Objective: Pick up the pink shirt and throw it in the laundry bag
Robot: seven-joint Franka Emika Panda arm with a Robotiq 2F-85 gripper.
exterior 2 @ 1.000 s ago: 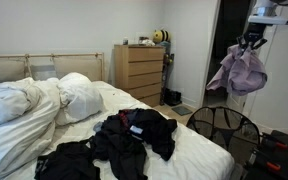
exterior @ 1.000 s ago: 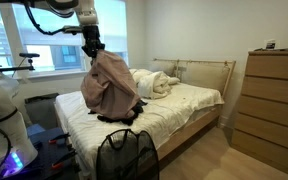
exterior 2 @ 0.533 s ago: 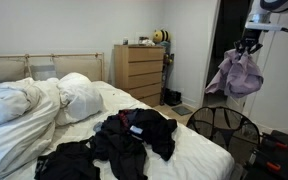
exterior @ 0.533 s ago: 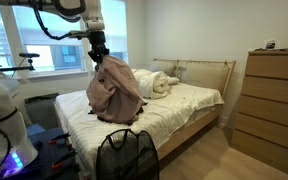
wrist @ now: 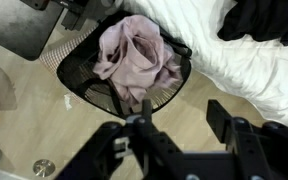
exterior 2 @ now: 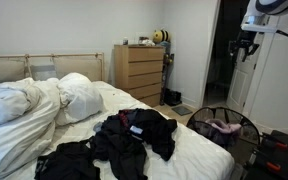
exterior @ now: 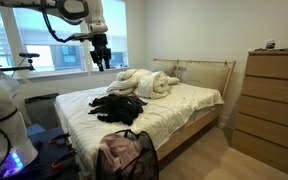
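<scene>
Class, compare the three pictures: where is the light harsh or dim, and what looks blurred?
In an exterior view the bright window is blown out and the claw is dark against it. In an exterior view the room looks dim and soft, and the open doorway is darkest. In the wrist view the claw is blurred, while the pink shirt in the black mesh laundry bag is sharper.

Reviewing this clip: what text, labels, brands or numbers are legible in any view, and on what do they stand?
None can be read.
The pink shirt in the laundry bag shows no print.
The dresser and the yellow item on top are too small and blurred to show any label.
</scene>
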